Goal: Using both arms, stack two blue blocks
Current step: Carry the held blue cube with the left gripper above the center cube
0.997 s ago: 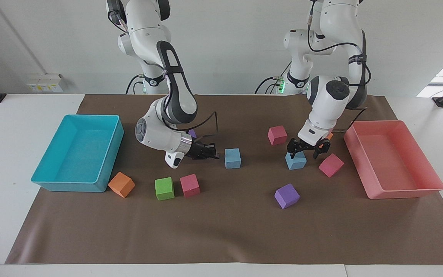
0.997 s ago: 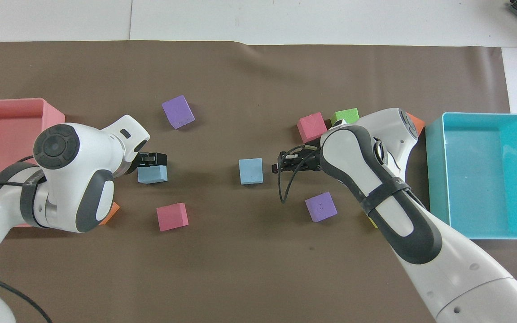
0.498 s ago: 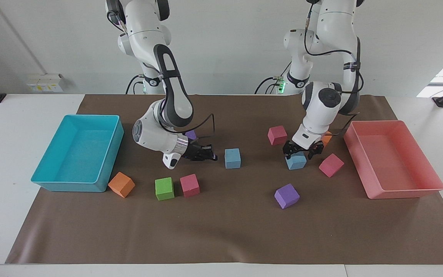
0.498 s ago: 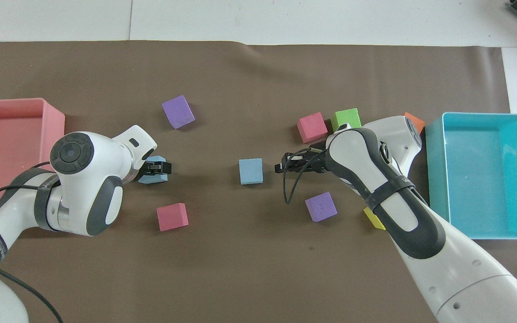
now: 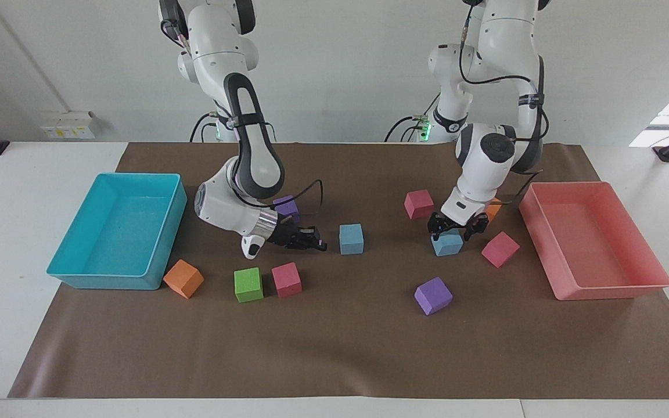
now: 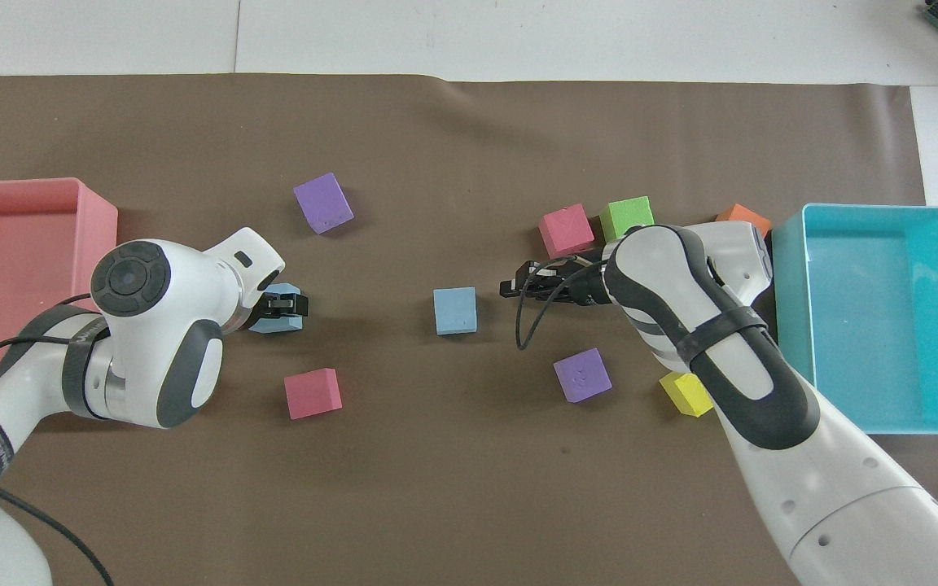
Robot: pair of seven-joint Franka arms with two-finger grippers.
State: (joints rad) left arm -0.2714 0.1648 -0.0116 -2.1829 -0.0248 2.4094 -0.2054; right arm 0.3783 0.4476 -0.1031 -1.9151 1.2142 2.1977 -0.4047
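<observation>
Brown matting covered the worktop (image 5: 334, 360). One blue block (image 5: 351, 238) sat mid-worktop, untouched; the other (image 5: 446, 242) lay toward the left arm's end, the left claw (image 5: 454, 230) just starting to close around it. Being foam, both likely handled light and squashy, best gripped on opposite flat faces. The right claw (image 5: 318, 243), pressed together, hung beside the central block. Only the overhead view revealed a yellow cube (image 6: 685, 393).

The orange cube (image 5: 493, 207) (beside the pink tray (image 5: 648, 282)) sits mostly hidden by the left arm.
</observation>
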